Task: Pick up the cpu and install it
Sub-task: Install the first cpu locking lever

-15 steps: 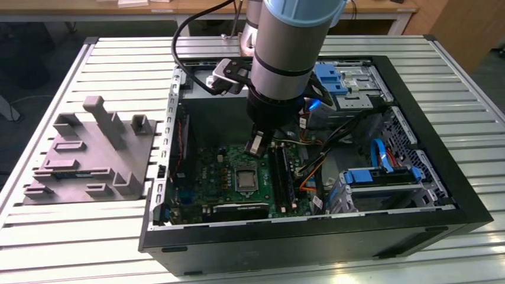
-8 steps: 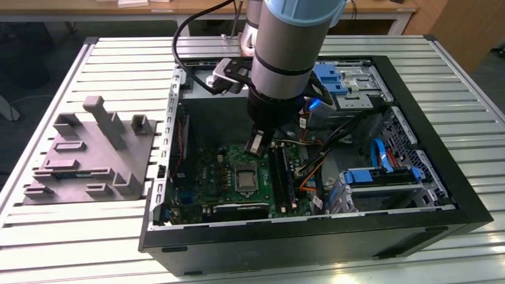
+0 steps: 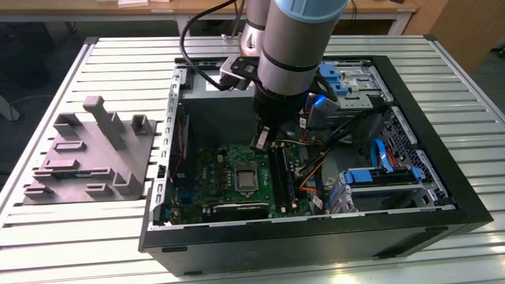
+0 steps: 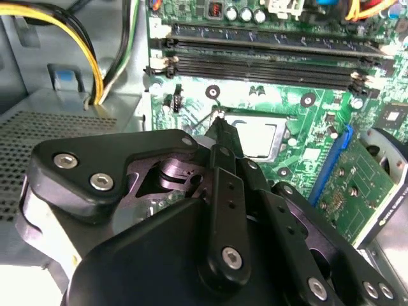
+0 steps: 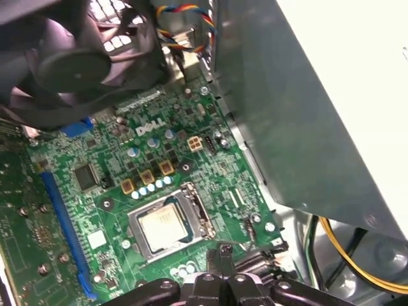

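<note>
End effector [image 5: 224, 255] sits low inside the open computer case [image 3: 316, 239], fingertips drawn together with nothing between them, as far as both wrist views show. Just beyond the tips, near but apart from them, the cpu [image 5: 162, 226] lies flat in the socket, pale metal top up, inside the socket's metal frame [image 5: 194, 203]. It looks square to that frame. Judgement: placing step looks done or all but done, with the chip resting in its seat rather than being carried. Whether the frame is latched down I cannot tell. Any further move here calls for a straight, clean path, since the tips stand close to the frame edge and the green motherboard [image 5: 108, 185] is crowded with small parts. Farther out, dark memory slots [image 4: 268, 60] run beside the socket, and a large grey metal box [image 5: 306, 127] with yellow cables [image 5: 344, 248] flanks it. Outside the case, toward the exterior view's left, a grey moulded tray [image 3: 87, 157] rests on the slatted worktop [image 3: 79, 236], well apart from the arm.
</note>
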### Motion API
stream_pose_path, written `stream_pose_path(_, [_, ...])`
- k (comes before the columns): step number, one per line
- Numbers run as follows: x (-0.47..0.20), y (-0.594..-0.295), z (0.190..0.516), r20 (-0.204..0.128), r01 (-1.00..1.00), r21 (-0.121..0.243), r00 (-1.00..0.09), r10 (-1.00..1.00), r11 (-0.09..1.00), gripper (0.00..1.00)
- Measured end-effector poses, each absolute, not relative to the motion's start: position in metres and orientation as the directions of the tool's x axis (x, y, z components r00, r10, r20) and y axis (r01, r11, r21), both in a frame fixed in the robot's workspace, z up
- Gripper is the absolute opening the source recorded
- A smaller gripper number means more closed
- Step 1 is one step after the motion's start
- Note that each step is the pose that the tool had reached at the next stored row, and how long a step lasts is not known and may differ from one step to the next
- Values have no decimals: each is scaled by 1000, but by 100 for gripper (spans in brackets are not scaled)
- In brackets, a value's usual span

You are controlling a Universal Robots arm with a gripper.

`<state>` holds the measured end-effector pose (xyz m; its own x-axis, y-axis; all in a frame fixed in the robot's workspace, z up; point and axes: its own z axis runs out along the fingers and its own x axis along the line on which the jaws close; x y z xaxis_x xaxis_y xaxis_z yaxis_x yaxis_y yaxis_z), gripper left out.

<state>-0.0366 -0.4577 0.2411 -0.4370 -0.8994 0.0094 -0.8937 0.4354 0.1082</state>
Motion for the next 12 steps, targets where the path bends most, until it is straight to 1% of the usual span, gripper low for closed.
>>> stream_pose_path(12, [-25,-448,240,10,-894,108,-437,-899,435,11])
